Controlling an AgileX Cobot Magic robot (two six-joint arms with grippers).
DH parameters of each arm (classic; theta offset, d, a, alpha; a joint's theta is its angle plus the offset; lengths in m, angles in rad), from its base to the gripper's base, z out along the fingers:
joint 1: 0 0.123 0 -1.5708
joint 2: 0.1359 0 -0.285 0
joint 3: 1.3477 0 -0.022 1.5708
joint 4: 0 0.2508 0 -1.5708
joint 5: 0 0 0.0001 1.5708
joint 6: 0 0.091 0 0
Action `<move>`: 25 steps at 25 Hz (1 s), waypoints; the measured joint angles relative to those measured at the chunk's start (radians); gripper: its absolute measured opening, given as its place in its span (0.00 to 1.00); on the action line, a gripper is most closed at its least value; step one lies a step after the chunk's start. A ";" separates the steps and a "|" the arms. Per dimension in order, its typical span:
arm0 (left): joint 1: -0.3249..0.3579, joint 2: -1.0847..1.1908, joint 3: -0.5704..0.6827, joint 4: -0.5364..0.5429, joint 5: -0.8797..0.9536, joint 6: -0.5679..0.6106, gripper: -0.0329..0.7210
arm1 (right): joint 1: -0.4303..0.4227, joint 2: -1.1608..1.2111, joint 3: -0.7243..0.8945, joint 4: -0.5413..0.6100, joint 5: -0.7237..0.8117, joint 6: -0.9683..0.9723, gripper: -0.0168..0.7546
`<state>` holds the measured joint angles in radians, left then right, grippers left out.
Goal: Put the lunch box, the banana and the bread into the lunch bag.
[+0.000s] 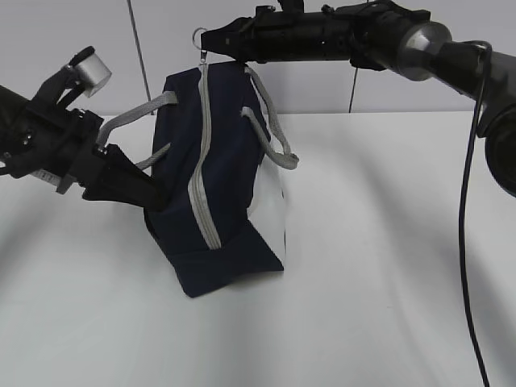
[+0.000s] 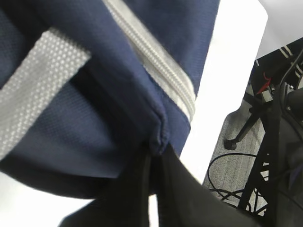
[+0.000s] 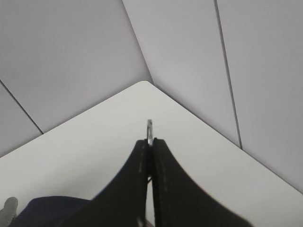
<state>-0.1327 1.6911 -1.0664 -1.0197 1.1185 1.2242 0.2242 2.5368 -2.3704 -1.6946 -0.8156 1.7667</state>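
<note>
Left wrist view is showing the left gripper [image 2: 154, 161] with jaws clamping a fold of navy fabric at the end of the lunch bag [image 2: 118, 94], just beside its grey zipper [image 2: 161, 71]. Farther back, over the white desk [image 1: 379, 306], the right gripper [image 1: 211, 42] is pinching the metal zipper pull ring [image 1: 201, 36] with jaws together, holding the bag up on end. Its zipper looks closed. No lunch box, banana or bread is showing, so packing seems done.
</note>
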 joint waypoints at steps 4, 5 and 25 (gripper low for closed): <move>0.000 -0.002 0.000 0.011 0.000 -0.003 0.05 | -0.001 0.002 -0.010 -0.006 -0.004 0.004 0.00; 0.000 -0.002 0.000 0.014 0.000 -0.003 0.05 | -0.001 0.005 -0.010 -0.008 -0.004 0.006 0.00; 0.000 -0.007 0.000 -0.042 0.037 -0.004 0.07 | -0.022 0.032 -0.078 -0.116 -0.102 0.221 0.00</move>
<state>-0.1327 1.6845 -1.0666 -1.0622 1.1558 1.2201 0.2023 2.5683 -2.4487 -1.8106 -0.9177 1.9872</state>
